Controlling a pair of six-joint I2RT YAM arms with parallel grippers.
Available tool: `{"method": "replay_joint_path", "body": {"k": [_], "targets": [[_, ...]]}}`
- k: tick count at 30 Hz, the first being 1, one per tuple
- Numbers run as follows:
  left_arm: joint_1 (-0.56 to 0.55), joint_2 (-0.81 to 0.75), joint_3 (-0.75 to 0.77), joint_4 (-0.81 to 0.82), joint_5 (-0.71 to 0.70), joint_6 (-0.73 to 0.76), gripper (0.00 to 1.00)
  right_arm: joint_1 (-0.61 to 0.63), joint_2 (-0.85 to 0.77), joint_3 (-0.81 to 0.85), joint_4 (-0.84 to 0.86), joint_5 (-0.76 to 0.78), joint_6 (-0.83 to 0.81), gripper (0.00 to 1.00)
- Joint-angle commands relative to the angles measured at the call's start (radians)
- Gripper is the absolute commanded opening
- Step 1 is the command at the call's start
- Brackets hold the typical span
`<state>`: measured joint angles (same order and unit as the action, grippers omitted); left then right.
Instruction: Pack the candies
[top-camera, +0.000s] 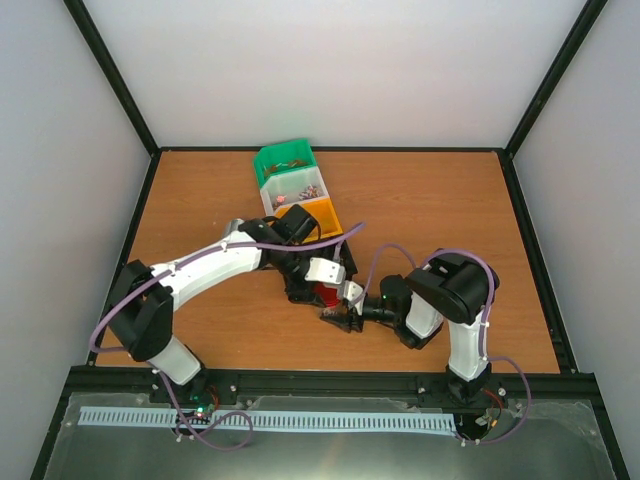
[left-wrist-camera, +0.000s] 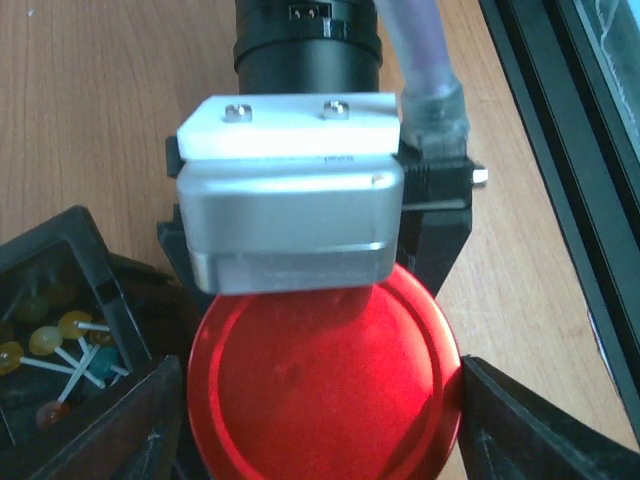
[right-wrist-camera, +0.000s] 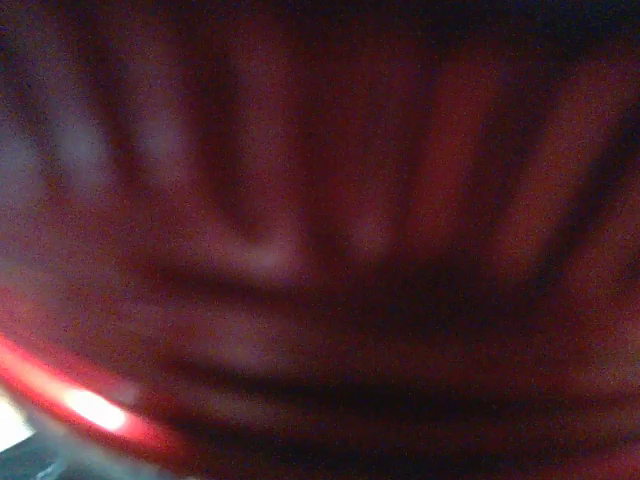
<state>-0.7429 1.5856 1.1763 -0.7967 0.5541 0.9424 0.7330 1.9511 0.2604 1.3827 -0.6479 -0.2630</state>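
Note:
A round red lid (left-wrist-camera: 325, 385) tops a red jar (top-camera: 326, 295) just in front of the arms. My left gripper (top-camera: 322, 285) comes down from above, and its black fingers (left-wrist-camera: 530, 425) are opening at both sides of the lid. My right gripper (top-camera: 342, 314) holds the jar from the side; blurred red ribbing (right-wrist-camera: 320, 240) fills the right wrist view, and its silver body (left-wrist-camera: 290, 215) hangs over the lid's far edge. Small mixed candies (top-camera: 297, 187) lie in the white bin (top-camera: 272, 198). More candies (left-wrist-camera: 60, 335), on white sticks, lie in a black bin (left-wrist-camera: 85, 235) beside the jar.
A green bin (top-camera: 285, 160), the white bin and an orange bin (top-camera: 312, 214) stand in a row at the back of the wooden table (top-camera: 450, 210). The left arm's forearm (top-camera: 215, 265) stretches across the middle. A black rail (left-wrist-camera: 560, 120) runs along the near edge.

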Motion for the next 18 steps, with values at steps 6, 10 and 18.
{"method": "replay_joint_path", "body": {"k": [6,10,18], "targets": [[0.002,-0.189,-0.166,0.221,-0.110,-0.280,0.83,0.009,-0.012,0.005,0.078,0.055,0.005,0.53],[-0.058,-0.253,-0.234,0.320,-0.192,-0.397,0.84,0.010,-0.012,0.002,0.090,0.112,0.011,0.52],[-0.117,-0.230,-0.247,0.389,-0.297,-0.562,0.86,0.010,-0.015,-0.002,0.095,0.122,0.022,0.52]]}}
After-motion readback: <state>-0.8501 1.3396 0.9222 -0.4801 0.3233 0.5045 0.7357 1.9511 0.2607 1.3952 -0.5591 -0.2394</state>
